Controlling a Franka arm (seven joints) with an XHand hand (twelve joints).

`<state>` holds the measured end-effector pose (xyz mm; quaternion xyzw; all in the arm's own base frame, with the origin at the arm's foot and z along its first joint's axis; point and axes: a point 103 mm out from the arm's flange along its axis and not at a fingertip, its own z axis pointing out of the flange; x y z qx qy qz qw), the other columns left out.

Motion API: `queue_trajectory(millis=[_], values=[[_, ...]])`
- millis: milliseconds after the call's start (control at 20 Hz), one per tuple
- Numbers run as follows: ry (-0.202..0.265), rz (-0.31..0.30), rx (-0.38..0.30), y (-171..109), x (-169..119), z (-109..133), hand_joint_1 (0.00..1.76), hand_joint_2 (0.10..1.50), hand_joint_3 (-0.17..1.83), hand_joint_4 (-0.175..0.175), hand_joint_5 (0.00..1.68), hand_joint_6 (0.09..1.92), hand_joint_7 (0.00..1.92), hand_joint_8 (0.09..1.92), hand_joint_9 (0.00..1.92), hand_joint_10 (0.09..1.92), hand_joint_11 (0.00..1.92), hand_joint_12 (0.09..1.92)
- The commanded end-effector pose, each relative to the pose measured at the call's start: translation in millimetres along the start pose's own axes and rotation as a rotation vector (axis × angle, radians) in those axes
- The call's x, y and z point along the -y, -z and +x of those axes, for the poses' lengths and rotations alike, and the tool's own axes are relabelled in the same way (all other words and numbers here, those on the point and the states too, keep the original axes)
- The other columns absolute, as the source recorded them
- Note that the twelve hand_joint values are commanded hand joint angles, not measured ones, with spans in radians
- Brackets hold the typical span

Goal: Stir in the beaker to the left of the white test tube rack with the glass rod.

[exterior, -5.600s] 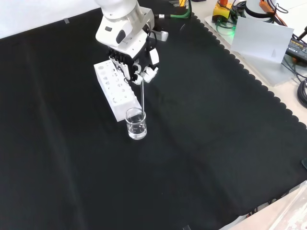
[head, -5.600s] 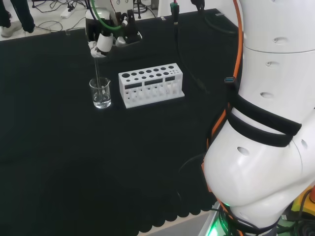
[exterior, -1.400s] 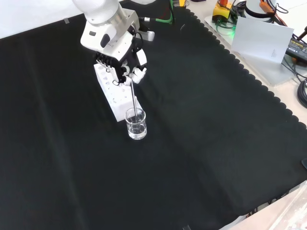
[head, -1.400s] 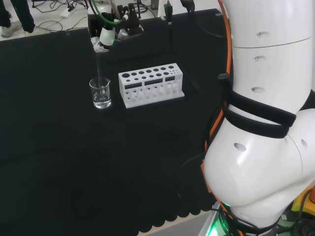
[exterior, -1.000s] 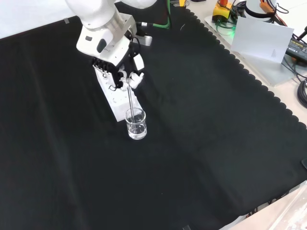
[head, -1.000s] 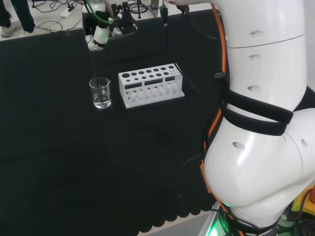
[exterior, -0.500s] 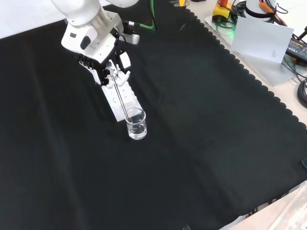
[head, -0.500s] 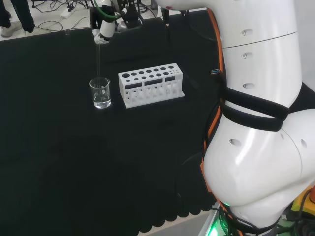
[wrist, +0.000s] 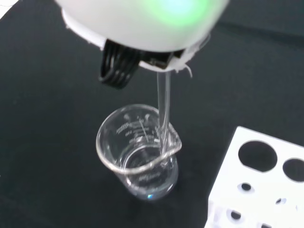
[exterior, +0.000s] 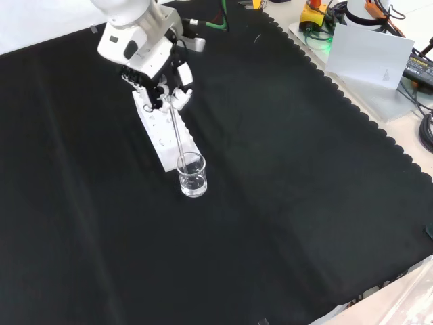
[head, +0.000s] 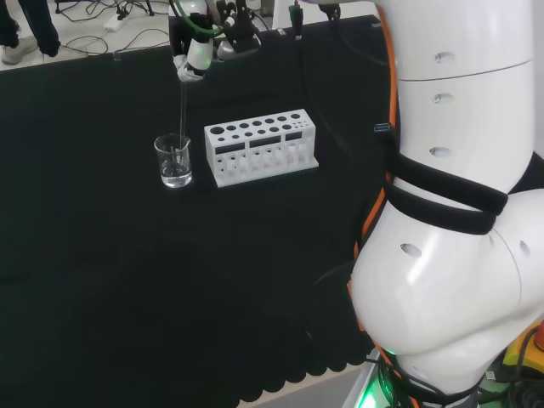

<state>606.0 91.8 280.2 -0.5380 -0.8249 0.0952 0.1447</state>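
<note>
Pinching the glass rod (exterior: pixel 177 132) in curled fingers (exterior: pixel 177 97), you should circle its tip inside the beaker (exterior: pixel 192 175), clear of the rim beside the rack (exterior: pixel 157 128).

The beaker (exterior: pixel 192 175) and white rack (exterior: pixel 164 134) stand close together, mid-cloth toward the far edge in the front view; the cloth (exterior: pixel 304 203) elsewhere lies open to every edge.

This is a robotics laboratory bench. A black cloth (exterior: pixel 304 169) covers it, and on the cloth stand chemistry pieces: a clear glass beaker (exterior: pixel 192 175) and a white test tube rack (head: pixel 260 146). Cables (head: pixel 102 21) and electronic devices (exterior: pixel 318 17) lie around the edges.
</note>
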Motion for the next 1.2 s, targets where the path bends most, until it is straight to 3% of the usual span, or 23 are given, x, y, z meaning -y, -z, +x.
queue_trajectory(millis=[50,750,1200], values=[[0.012,-0.045,-0.002,-0.1,19.8,19.2,1.23,0.44,1.00,-0.175,1.37,0.68,1.67,0.76,1.91,0.60,1.78,0.66],[0.049,-0.077,0.007,-2.1,18.1,47.3,1.23,0.44,1.00,-0.175,1.37,0.68,1.67,0.76,1.91,0.60,1.78,0.66],[0.051,-0.080,0.023,2.4,22.7,48.9,1.23,0.44,1.00,-0.175,1.37,0.68,1.67,0.76,1.91,0.60,1.78,0.66]])
